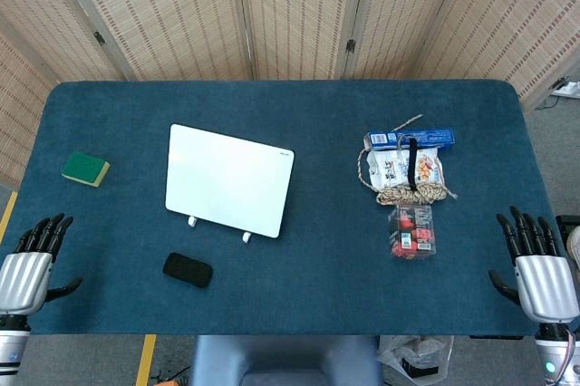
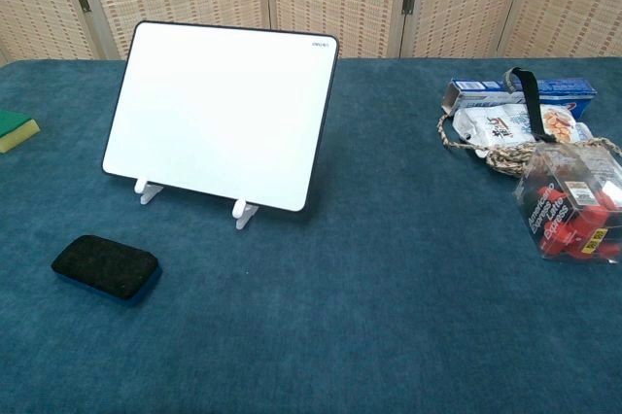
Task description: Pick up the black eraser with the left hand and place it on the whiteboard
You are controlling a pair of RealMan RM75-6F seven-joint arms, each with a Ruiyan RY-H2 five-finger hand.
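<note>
Left robot hand [image 1: 27, 268] low at near-left, fingers extended, holding nothing; right robot hand [image 1: 536, 268] likewise at near-right.

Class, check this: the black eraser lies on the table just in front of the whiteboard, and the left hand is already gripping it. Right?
Not quite. The black eraser does lie on the table in front of the whiteboard, but the left hand holds nothing: it is open at the table's edge, apart from the eraser, as the head view shows.

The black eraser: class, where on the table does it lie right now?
The black eraser lies flat on the blue table near the front edge, on the robot's left side, just in front of the whiteboard and its white feet.
</note>
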